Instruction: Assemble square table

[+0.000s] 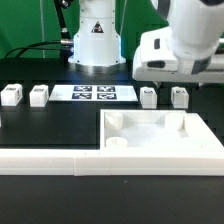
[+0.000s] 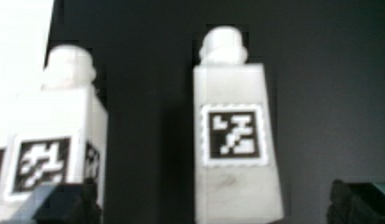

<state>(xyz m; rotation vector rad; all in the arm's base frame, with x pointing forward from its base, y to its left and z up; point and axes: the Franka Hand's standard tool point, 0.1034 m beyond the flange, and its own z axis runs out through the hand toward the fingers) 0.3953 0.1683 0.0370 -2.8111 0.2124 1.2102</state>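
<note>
The square table top (image 1: pixel 160 132), a large white slab with round corner sockets, lies at the front on the exterior view's right. Two white tagged legs (image 1: pixel 148 97) (image 1: pixel 179 96) lie just behind it, under my arm's white hand (image 1: pixel 176 52). Two more legs (image 1: pixel 11 96) (image 1: pixel 39 95) lie at the exterior view's left. In the wrist view, one leg (image 2: pixel 233 125) with a black-white tag sits between my dark fingertips (image 2: pixel 361 200). My gripper (image 2: pixel 207 206) is open, with gaps on both sides of the leg. A second leg (image 2: pixel 57 130) lies beside it, outside the jaws.
The marker board (image 1: pixel 92 94) lies flat between the two pairs of legs. A long white L-shaped rail (image 1: pixel 45 158) runs along the front edge. The robot base (image 1: pixel 95 35) stands at the back on the black table.
</note>
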